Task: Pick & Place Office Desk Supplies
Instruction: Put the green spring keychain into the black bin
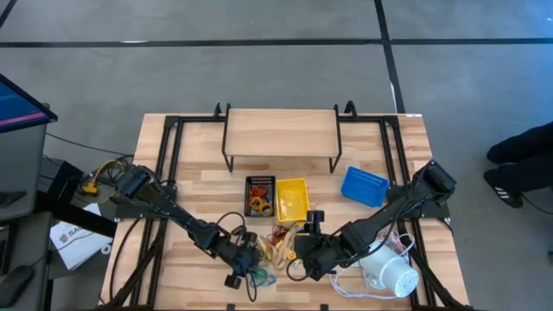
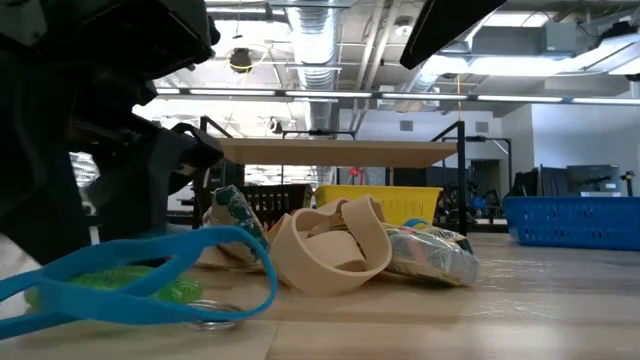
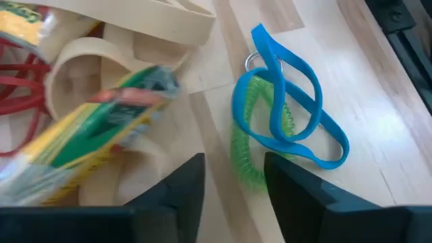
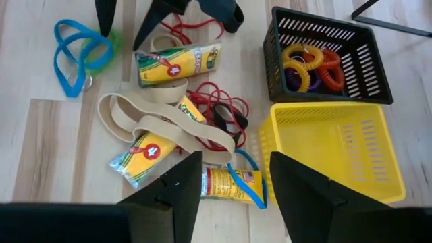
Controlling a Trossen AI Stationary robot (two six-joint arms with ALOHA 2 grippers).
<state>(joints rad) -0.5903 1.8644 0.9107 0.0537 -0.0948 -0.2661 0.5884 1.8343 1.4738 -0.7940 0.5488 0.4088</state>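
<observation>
Blue, soft and nearly weightless, the rubber band [image 3: 290, 108] lies looped over a green coil tie [image 3: 253, 128] just beyond our left gripper [image 3: 233, 196], whose empty jaws stand narrowly parted, so we judge pinching one strand best.

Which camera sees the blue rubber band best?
The left wrist view: the looped blue rubber band is right of centre, lying on a green coiled band. The low view shows it edge-on, the right wrist view small, the high view barely.
</observation>
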